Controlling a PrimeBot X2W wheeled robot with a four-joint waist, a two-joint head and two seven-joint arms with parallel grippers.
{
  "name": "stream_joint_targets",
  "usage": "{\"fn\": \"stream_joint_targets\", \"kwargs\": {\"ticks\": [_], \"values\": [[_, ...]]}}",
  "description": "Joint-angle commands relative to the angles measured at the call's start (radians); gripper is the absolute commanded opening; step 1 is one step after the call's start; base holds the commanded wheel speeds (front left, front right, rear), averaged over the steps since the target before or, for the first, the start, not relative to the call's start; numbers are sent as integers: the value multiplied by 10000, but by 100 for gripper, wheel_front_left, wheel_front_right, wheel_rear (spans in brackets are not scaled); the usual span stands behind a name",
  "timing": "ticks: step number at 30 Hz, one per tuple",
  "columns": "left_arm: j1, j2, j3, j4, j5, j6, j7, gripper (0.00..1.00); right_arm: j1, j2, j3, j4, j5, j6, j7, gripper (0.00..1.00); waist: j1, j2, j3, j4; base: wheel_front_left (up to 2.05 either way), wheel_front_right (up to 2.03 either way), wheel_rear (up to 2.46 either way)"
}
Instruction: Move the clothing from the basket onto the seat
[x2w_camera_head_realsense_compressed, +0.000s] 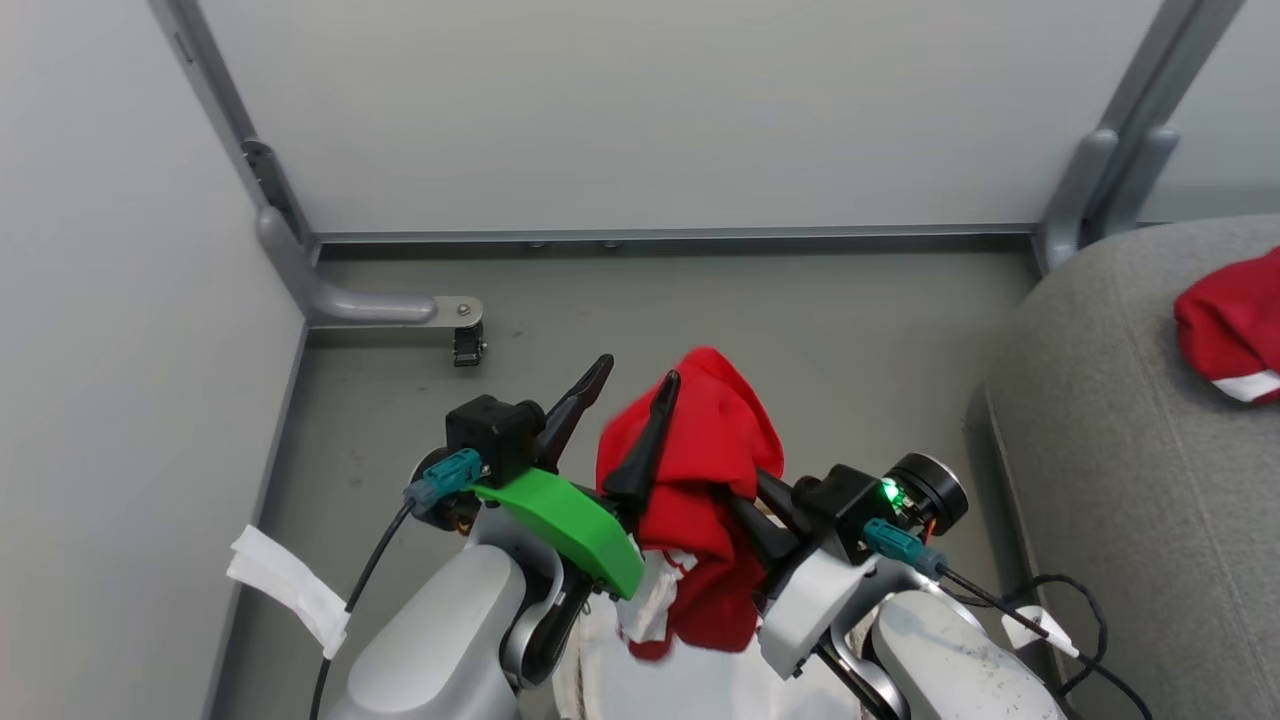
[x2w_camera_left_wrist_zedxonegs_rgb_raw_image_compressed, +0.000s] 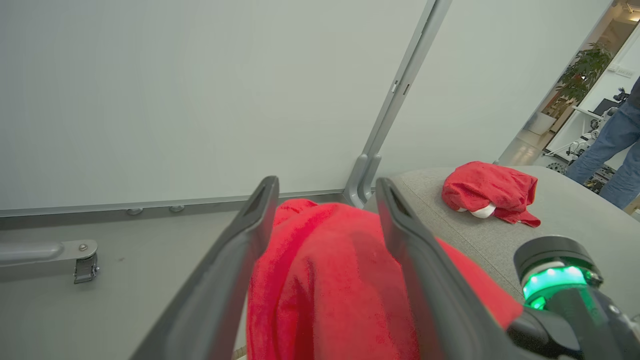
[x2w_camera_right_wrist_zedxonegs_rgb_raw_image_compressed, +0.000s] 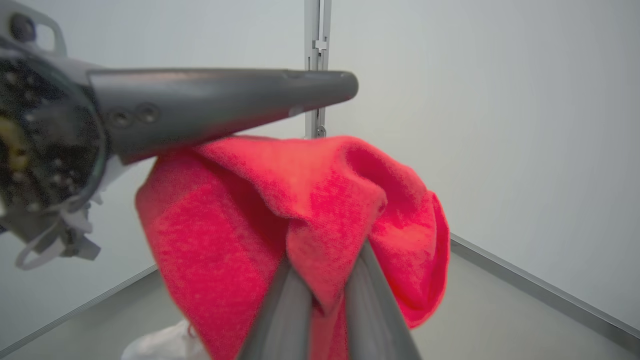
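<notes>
A red piece of clothing (x2w_camera_head_realsense_compressed: 700, 450) hangs in the air between my two arms, a white cuff (x2w_camera_head_realsense_compressed: 650, 600) dangling at its lower end. My right gripper (x2w_camera_right_wrist_zedxonegs_rgb_raw_image_compressed: 325, 265) is shut on a fold of it, pinching the fabric between both fingers. My left gripper (x2w_camera_head_realsense_compressed: 637, 372) is open; its fingers straddle the top of the garment (x2w_camera_left_wrist_zedxonegs_rgb_raw_image_compressed: 325, 280) without squeezing it. Another red piece of clothing (x2w_camera_head_realsense_compressed: 1235, 320) lies on the grey seat (x2w_camera_head_realsense_compressed: 1120, 450) to the right. The basket is hidden below my arms.
Pale partition walls close the back and left; a metal foot with a caster (x2w_camera_head_realsense_compressed: 465, 340) juts onto the grey floor. A black cable (x2w_camera_head_realsense_compressed: 1060, 600) lies by the seat's edge. A person's legs (x2w_camera_left_wrist_zedxonegs_rgb_raw_image_compressed: 610, 150) stand beyond the seat.
</notes>
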Motion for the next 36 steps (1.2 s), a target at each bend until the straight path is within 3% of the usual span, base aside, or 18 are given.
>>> {"fn": "stream_joint_targets", "kwargs": {"ticks": [1,11,19,26,36], "values": [[176,103,88,-17,264,-30,5,100,182,-49,-111,-129,133,-10,-50,0,0,45,42,-1055,0,0,0],[705,154,554,-157,1137,-30,6,100,999,-270,-1169,-835,308,-10,-50,0,0,45,197,-3922,0,0,0],[880,66,437,-324,1405,-30,5,100,1083,-872,-2009,-1324,242,-10,-50,0,0,45,505,-5065,0,0,0],[695,171,19,-512,1608,-30,5,100,-190,-1719,-3027,-1529,130,-10,-50,0,0,45,1405,-5073,0,0,0],[-508,927,-457,-891,1756,-30,5,100,-4011,-2992,-4677,-827,-647,-11,-50,0,0,45,3793,-4199,0,0,0]]}}
